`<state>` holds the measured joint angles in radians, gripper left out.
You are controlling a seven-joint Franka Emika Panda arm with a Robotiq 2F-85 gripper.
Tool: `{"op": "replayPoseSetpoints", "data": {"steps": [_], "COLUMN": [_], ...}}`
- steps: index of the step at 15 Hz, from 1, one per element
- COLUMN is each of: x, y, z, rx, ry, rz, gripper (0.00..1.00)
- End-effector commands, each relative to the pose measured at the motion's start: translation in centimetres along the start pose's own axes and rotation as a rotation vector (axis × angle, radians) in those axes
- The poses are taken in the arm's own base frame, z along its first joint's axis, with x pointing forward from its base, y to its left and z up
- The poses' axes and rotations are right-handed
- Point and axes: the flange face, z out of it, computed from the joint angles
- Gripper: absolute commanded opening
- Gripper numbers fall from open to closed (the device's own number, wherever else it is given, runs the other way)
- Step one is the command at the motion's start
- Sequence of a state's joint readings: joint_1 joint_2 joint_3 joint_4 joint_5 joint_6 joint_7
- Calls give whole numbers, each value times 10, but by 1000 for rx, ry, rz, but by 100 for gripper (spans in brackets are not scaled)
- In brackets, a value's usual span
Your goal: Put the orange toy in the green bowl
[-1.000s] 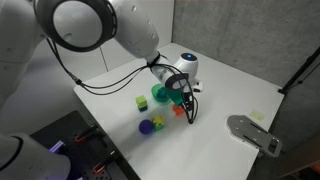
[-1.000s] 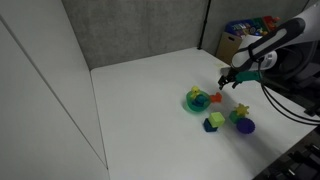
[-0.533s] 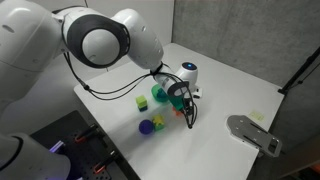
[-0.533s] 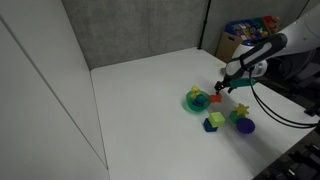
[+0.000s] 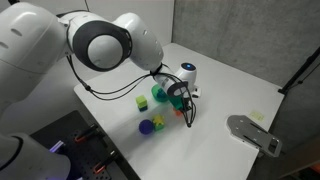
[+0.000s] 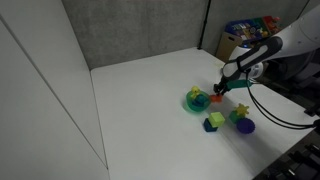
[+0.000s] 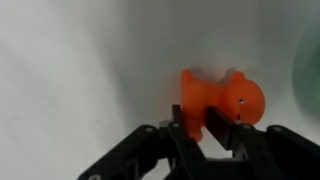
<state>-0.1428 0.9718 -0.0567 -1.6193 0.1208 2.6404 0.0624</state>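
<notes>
The gripper (image 7: 205, 120) is closed on the orange toy (image 7: 218, 100). In the wrist view its two dark fingers (image 7: 185, 128) come in from the bottom edge and stand on both sides of the toy's body, and the narrow gap between them is filled with orange. The long axis of the toy lies from left to right in this view. The rounder end, with a small dark dot, points to the right, toward a blurred green edge that is probably the green bowl (image 7: 312, 70). The smaller, bumpy end points to the left.

In both exterior views the orange toy (image 5: 180, 110) (image 6: 215, 98) is low over the white table (image 5: 225, 95), outside the green bowl (image 5: 160, 95) (image 6: 197, 100) and just to the right of it. I cannot tell if the toy touches the table. The gripper (image 5: 184, 106) (image 6: 220, 90) reaches down to it from above.

In an exterior view a light-green cube (image 5: 142, 102) is left of the bowl. A purple ball (image 5: 147, 126) and a yellow-green toy (image 5: 158, 120) lie nearer to the camera, close together.
</notes>
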Motion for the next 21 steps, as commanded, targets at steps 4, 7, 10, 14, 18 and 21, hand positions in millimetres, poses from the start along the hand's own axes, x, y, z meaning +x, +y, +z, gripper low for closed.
{"op": "replayPoseSetpoints", "data": {"steps": [4,7,10,14,18,21], "x": [10,16,21,10,-17,-40], "y": [2,-2,-13,-45,-87,-114], "z": [-28,-59,-98,-139,-158,-158], "rx": [27,28,44,86,120,132], "ry": [15,56,97,116,102,79], "rz": [41,36,18,-40,-109,-159], "gripper": [6,6,6,6,6,6]}}
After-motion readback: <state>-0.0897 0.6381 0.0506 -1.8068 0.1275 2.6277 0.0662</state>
